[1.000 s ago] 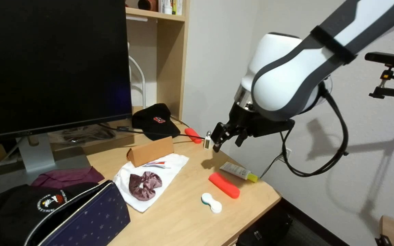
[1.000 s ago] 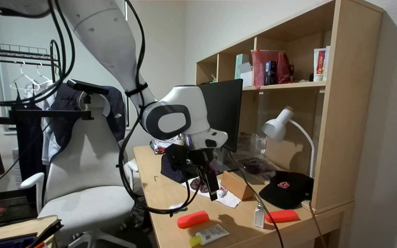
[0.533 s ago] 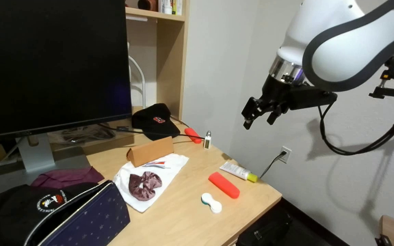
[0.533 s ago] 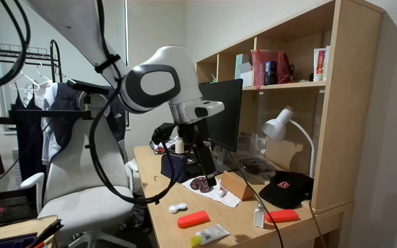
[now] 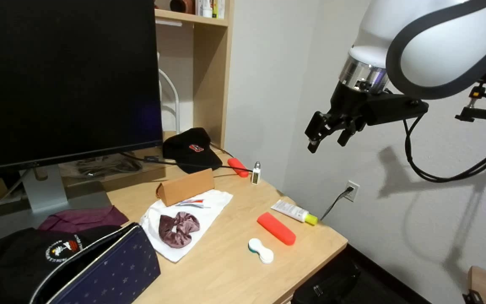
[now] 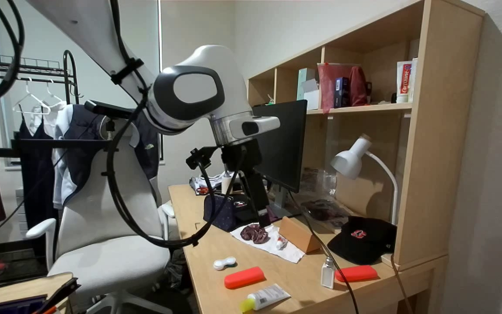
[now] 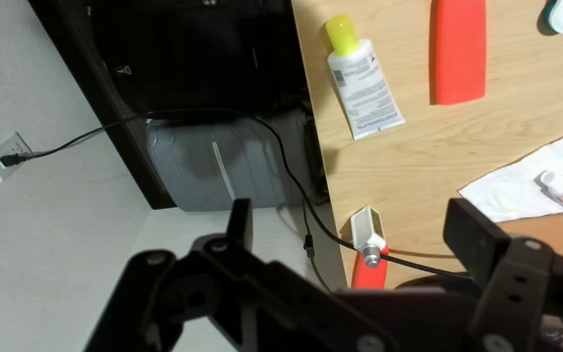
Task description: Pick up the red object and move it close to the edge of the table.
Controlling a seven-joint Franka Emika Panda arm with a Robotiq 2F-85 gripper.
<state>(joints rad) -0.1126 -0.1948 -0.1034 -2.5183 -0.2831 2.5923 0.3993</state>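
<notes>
Spread apart and empty, my gripper (image 5: 328,143) hung well clear of the worktop (image 5: 222,270). One red bar (image 5: 276,228) lay near its outer corner, with the tube (image 5: 291,211) between it and the side edge, while a second red bar (image 5: 238,167) lay farther along that edge, just beside the bottle (image 5: 256,175). Which was meant I couldn't tell, so I judged the job either finished, or unstarted with grasp and carry left.

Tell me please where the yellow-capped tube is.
In the wrist view's upper half, the tube lies between the table edge (left) and a red bar (right).
</notes>
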